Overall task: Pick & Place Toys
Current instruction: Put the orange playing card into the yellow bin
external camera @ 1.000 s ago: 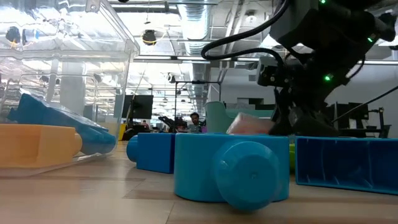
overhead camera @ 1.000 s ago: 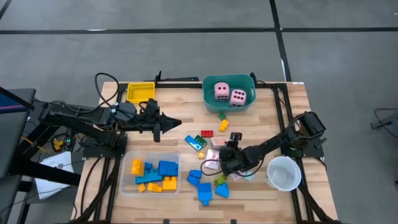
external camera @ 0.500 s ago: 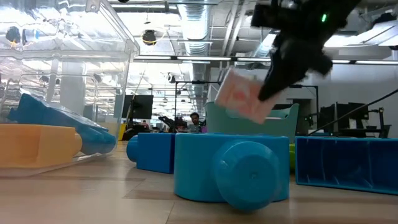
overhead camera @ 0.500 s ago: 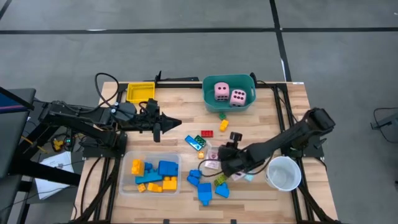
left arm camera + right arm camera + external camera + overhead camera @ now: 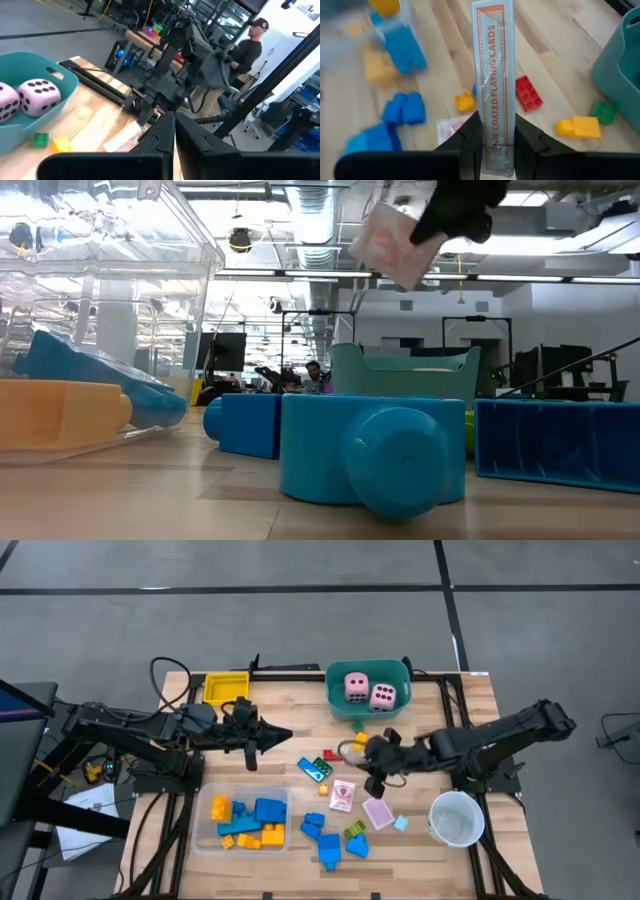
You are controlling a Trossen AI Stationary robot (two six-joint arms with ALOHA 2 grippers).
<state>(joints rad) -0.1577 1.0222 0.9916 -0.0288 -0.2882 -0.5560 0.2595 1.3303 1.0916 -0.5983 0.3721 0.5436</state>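
Observation:
My right gripper [image 5: 370,762] hangs over the middle of the table, shut on a wrapped pack of playing cards [image 5: 492,75], pink-white in the low view [image 5: 393,242]. Two pink-white cards [image 5: 343,795] [image 5: 378,812] lie flat on the wood below it. Blue, red, yellow and green blocks [image 5: 330,840] lie scattered around them. Two pink dice [image 5: 368,690] sit in the teal tub [image 5: 338,705]. My left gripper [image 5: 284,736] hovers shut at mid-left, pointing level toward the right, with nothing in it. My right gripper pinches the pack's two broad faces near one end [image 5: 493,131] between its two fingers. The fingers slant down from the table's right side and lie along the pack. The pack sticks out beyond the fingertips, tilted and lifted clear of the table [image 5: 385,255].
A clear tray [image 5: 205,840] with blue and orange blocks stands at the near left. A yellow tray [image 5: 226,687] is at the far left and a white cup [image 5: 457,817] at the near right. A person stands in the room beyond the table [image 5: 245,47].
My right gripper has risen from the table with the card pack, moved toward the far edge and the teal tub, and rolled as it went. The pack, low among the blocks before, now hangs tilted high above them.

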